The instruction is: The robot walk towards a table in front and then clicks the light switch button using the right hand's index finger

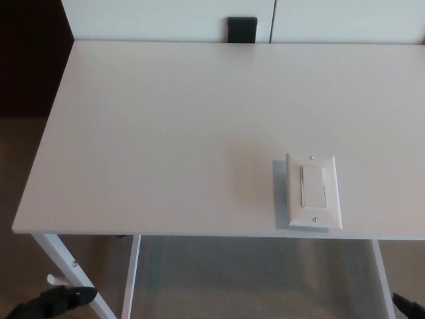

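only a dark sliver of the right hand (406,306) shows at the near right corner, low beneath the table (159,133) edge; whether its fingers are spread or curled cannot be told. the left hand (56,301) hangs at the near left, holding nothing, its grip unclear too. the light switch (313,191) lies flat near the table's near right edge, its rocker untouched by anything. the robot appears to stand at the table, so the walk looks done; no finger is on the switch, and the press seems already done.
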`<state>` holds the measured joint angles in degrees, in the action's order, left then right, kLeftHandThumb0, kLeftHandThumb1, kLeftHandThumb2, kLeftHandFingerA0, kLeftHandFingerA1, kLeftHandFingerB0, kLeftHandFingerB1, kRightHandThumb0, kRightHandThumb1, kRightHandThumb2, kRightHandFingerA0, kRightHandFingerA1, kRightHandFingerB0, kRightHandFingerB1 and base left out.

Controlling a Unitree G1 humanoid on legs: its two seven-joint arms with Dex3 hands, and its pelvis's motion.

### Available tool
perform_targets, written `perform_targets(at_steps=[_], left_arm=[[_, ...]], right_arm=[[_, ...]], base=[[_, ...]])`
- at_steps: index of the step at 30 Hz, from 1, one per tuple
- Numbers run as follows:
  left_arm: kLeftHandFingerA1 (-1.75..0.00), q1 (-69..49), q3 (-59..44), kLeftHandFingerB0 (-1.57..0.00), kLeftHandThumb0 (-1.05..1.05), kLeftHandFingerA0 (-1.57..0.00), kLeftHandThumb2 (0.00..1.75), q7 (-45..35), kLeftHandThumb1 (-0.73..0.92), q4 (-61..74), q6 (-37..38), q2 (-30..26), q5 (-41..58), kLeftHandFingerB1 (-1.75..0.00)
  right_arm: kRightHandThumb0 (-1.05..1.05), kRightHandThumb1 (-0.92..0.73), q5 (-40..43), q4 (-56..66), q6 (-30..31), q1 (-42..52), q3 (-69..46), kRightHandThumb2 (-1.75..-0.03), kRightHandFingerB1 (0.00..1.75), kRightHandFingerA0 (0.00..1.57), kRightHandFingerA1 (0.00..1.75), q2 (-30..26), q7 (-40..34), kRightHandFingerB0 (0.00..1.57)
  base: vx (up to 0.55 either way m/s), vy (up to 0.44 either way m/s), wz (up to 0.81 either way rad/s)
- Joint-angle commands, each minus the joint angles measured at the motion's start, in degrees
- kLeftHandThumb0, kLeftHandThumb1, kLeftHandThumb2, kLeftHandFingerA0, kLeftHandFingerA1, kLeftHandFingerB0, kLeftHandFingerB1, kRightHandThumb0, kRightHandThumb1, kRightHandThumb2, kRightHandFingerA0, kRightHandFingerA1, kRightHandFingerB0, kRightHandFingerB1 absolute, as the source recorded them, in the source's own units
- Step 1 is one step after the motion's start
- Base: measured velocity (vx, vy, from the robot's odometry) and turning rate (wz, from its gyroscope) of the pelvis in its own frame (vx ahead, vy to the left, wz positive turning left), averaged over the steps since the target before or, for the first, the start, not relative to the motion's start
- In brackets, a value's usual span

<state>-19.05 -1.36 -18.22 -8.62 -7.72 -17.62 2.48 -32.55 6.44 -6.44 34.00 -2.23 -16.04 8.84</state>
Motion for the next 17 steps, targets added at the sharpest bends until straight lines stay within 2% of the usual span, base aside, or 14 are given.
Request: perform_targets(at_steps=[1,3,10,17], left_arm=[[-0.49,-0.97,-1.57,-0.38,-0.02,-0.53,0.58,0.21,0.67,-2.14,1.38,-0.77,0.07,-0.42],[-0.49,-0.77,-1.69,-0.37,-0.01,-0.53,0.59,-0.10,0.68,-2.02,1.25,-0.80,0.41,-0.42],[-0.48,-0.04,-1.58,-0.39,-0.02,-0.53,0.58,0.30,0.67,-1.65,0.99,-0.95,-0.12,-0.42],[-0.49,0.46,-1.91,-0.40,-0.01,-0.54,0.58,0.56,0.66,-1.49,0.19,-0.66,-0.01,-0.42]], right_arm=[[-0.85,-0.64,21.27,-5.21,2.65,-2.22,-4.69,-0.96,0.11,0.00,0.26,2.77,9.31,0.00],[-0.89,-0.65,21.83,-5.36,2.70,-2.56,-4.99,-0.96,0.08,0.00,0.22,2.74,9.77,0.00],[-0.86,-0.64,22.41,-4.72,2.43,-2.79,-5.51,-0.96,0.11,0.00,0.27,2.82,9.78,0.00],[-0.85,-0.63,24.58,-4.42,2.98,-2.91,-5.81,-0.94,0.09,0.00,0.24,3.08,10.28,0.00]], base=[[0.00,0.000,0.00],[0.00,0.000,0.00],[0.00,0.000,0.00],[0.00,0.000,0.00]])
